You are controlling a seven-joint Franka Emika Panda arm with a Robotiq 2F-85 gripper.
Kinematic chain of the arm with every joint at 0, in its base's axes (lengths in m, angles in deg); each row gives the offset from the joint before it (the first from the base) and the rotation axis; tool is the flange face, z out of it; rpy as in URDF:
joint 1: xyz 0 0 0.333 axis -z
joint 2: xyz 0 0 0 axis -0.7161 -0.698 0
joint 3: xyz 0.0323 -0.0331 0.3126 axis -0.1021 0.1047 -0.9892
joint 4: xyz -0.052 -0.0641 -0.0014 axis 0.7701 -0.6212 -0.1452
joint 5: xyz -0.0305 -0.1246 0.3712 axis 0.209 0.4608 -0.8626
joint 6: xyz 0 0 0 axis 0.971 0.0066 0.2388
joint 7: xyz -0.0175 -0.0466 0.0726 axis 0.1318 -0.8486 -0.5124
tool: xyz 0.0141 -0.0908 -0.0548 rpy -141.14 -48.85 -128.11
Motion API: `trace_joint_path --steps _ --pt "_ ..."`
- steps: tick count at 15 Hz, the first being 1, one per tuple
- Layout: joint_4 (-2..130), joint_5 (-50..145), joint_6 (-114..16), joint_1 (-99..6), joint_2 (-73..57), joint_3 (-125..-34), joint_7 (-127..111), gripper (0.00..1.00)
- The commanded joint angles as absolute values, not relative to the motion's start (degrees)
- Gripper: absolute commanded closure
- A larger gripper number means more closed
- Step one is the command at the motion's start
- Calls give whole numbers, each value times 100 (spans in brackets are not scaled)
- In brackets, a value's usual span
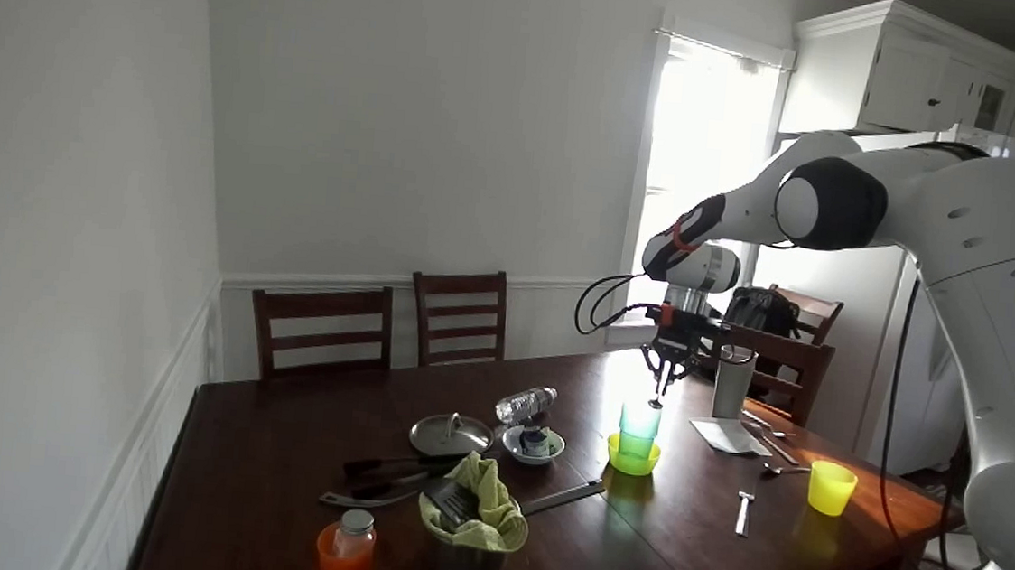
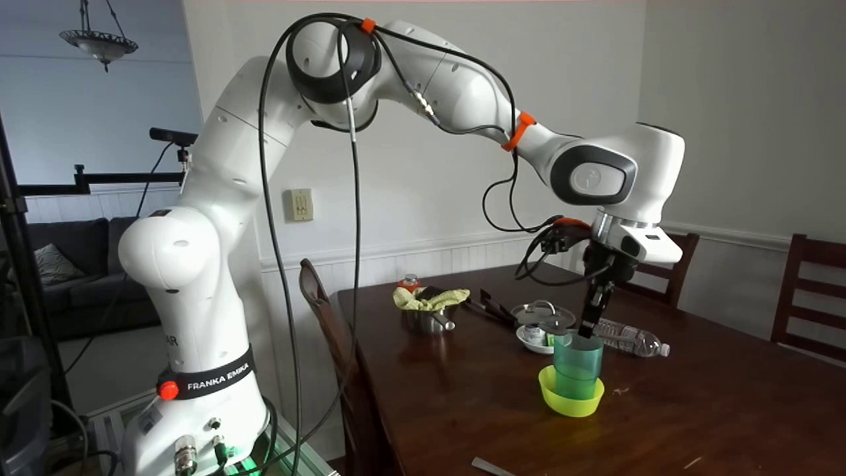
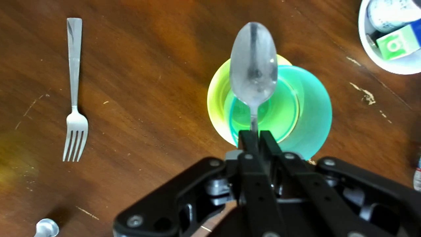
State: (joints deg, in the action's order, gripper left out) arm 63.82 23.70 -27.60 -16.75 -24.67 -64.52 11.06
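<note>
The spoon (image 3: 254, 62) is caught between the fingers of the gripper (image 3: 255, 135), which pinch its slim handle just behind the neck, so the rounded end juts out past the tips. It sits over the mouth of a blue-green cup (image 3: 314, 112) that stands inside a yellow bowl (image 3: 215, 98); in both exterior views the fingertips are near the cup's rim, though whether spoon and rim touch is hard to make out. The spoon looks like metal, so it is probably stiff, fairly light and hard to break, yet smooth enough to slip or swivel in a loose pinch. The handle seems the best place to take hold, since the rounded end is broad and curved and would likely slide between the fingers. The cup looks like plastic, probably light and easy to tip if knocked. In an exterior view the arm (image 2: 449, 86) stretches out above the table (image 2: 661, 410), its elbow raised high and its forearm sloping down to the wrist, with the gripper aimed downward at a slight lean. A fork (image 3: 75, 89) lies well apart from the cup.
</note>
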Motion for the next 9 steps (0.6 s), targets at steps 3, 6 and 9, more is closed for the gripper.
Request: trace_joint_path --steps 3,6,9 --pt "6047 1916 -2676 -1581 -2719 -6587 1181 98" --pt "5921 1778 -2672 -1564 -2857 -6620 1178 98" --pt "5803 1680 -2586 -1533 -2967 -6656 1159 98"
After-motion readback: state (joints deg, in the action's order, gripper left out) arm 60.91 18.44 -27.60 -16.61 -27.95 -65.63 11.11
